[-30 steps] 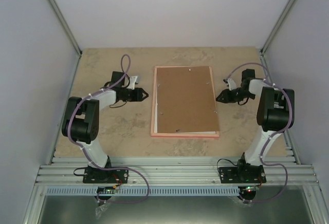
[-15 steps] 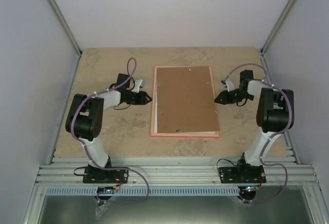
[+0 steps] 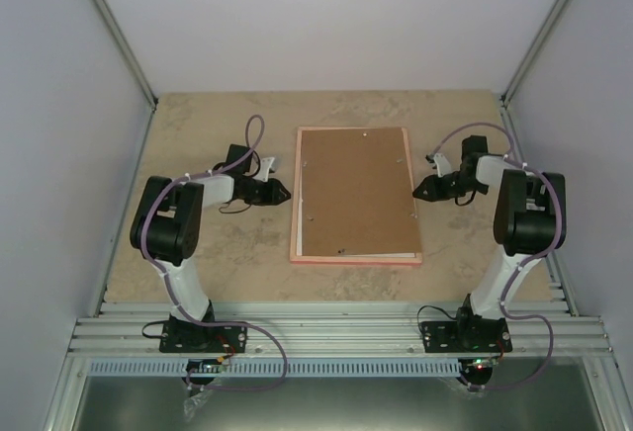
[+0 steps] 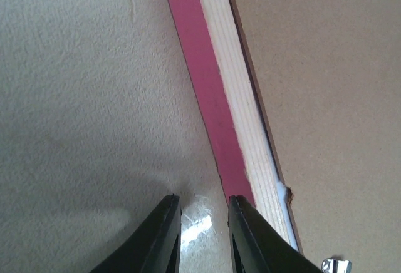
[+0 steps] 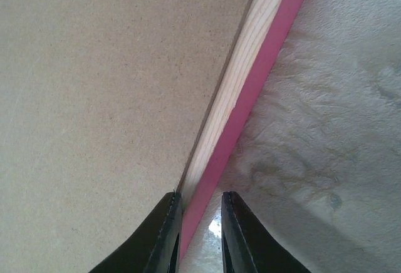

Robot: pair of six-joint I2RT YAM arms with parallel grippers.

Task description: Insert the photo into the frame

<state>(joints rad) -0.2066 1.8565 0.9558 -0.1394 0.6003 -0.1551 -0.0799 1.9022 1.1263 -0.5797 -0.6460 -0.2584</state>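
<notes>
Moved since the earlier view: left arm point(image 3: 168, 218) folded in, its jaws brought up to the left long side of the frame point(image 3: 354, 261) and narrowed. Right arm point(image 3: 529, 214) hardly shifted, its jaws narrowed a little.

Frame: thin, pink, face down at mid-bench, with its long axis running from the arm bases toward the far wall. Brown backing board point(image 3: 356, 189) lies on it.

Photo: not in view. A white sliver point(image 3: 381, 252) under the board's near edge may be it; cannot tell.

Left jaws: slightly parted, empty, just outside the pink edge, with the inner finger point(image 4: 250, 238) at it.

Right jaws: slightly parted at the opposite long side, pink edge running into the gap. No grip shows.

Nearness: both alike, one arm per long side.

Bench point(image 3: 208, 125): mottled beige, flat, with working room either side of the frame. Plain pale walls on three sides.
</notes>
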